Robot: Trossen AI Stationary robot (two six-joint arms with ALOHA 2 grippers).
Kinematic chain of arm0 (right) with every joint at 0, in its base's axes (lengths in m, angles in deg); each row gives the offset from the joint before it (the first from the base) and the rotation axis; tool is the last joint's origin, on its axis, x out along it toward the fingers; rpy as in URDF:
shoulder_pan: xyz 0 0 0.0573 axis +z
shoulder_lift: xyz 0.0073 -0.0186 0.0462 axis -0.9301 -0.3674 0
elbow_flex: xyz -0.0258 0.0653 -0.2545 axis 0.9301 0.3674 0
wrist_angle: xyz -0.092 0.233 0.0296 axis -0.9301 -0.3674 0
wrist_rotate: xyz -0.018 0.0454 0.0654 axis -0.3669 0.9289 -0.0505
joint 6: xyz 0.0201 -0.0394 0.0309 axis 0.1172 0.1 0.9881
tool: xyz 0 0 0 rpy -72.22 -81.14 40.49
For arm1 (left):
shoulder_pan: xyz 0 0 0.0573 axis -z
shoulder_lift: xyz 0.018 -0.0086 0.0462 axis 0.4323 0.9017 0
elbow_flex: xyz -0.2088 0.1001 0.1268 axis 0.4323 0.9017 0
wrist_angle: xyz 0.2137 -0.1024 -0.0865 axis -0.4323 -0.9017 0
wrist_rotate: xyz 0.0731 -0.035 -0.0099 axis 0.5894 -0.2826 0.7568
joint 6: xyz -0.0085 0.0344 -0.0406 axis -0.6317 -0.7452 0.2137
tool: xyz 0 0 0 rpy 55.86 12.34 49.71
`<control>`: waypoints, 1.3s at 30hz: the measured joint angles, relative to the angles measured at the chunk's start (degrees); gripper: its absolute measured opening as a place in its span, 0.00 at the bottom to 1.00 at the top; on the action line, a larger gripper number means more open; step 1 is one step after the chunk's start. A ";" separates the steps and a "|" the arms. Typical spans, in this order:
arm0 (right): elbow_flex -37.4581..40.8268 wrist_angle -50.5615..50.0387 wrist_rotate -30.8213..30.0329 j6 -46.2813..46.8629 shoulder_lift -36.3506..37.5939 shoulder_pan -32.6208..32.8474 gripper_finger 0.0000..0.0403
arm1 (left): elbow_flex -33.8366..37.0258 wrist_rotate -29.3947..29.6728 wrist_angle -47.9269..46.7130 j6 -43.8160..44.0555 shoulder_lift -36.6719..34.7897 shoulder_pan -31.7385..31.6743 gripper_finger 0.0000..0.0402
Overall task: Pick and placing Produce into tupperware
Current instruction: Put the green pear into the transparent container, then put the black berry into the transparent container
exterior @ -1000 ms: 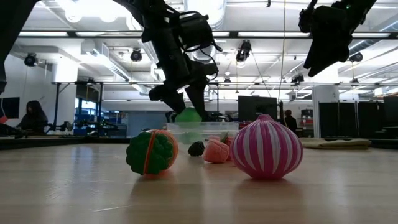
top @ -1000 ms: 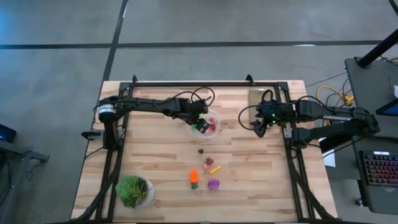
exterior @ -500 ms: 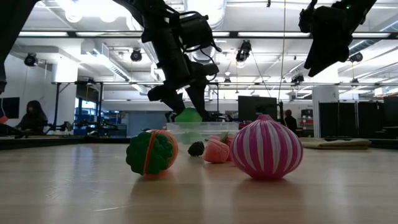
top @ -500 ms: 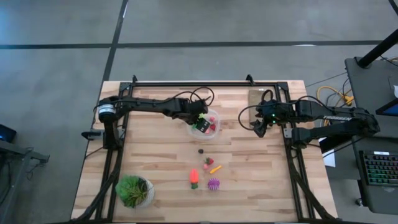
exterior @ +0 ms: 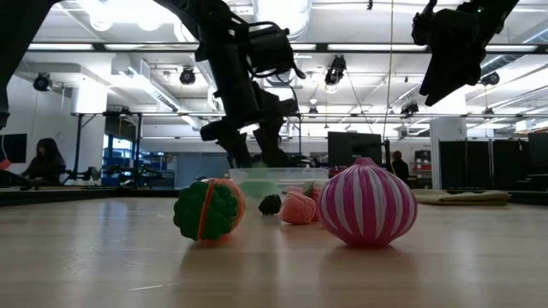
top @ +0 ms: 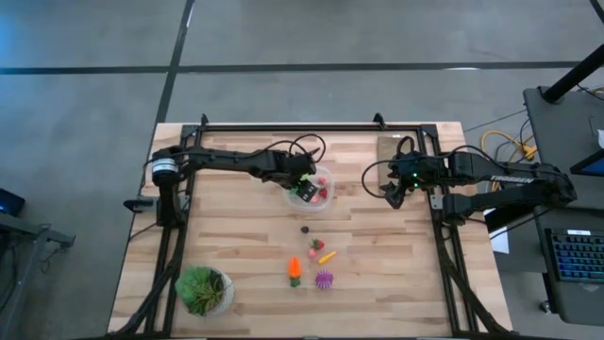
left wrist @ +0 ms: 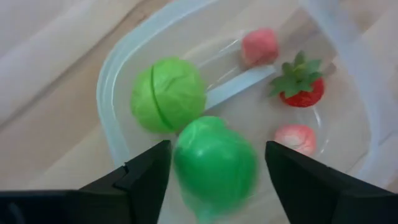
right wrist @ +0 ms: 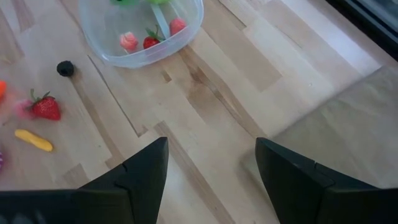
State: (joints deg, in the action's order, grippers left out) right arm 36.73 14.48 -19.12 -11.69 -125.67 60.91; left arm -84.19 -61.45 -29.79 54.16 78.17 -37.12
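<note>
Small round clear plastic tupperware [left wrist: 118, 93] near bench [top: 236, 236] centre, already holding a split pale-green cabbage [left wrist: 168, 94], strawberry [left wrist: 301, 87], two pink pieces. Bright green ball [left wrist: 214, 163] blurred between left pincer [left wrist: 214, 168] fingers spread apart, judged just released. Wrist and low views reveal this. Right pincer [right wrist: 211, 180] apart, idle beside.

Lighting even and bright overhead, desk [top: 245, 236] shows only soft shadows. Low view is backlit: ceiling lamps [exterior: 116, 12] blow out, both arms read as silhouettes. Left wrist view: green ball [left wrist: 214, 163] smeared by motion blur, own fingers [left wrist: 146, 177] soft. Right wrist view sharp mid-frame, fingers [right wrist: 146, 174] defocused.
</note>
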 joint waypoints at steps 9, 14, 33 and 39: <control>0.00 -0.08 -0.48 -0.83 0.00 0.00 0.58 | -0.72 -0.96 -2.27 2.32 -0.26 0.60 0.76; 0.00 -0.73 -0.44 -0.78 -0.02 0.00 0.58 | -4.80 -1.17 -0.69 -3.90 -5.14 4.22 0.76; 0.00 -1.66 -1.36 -2.32 -0.07 0.00 0.58 | 2.95 -2.49 3.85 -31.59 -2.49 18.25 0.68; 0.00 -1.68 -1.29 -2.20 -0.07 0.00 0.58 | 3.34 -3.10 5.18 -32.05 -1.21 18.21 0.59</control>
State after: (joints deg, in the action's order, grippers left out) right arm 36.73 12.79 -20.41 -13.89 -125.73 60.91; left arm -80.85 -64.55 -24.62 22.10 76.96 -18.92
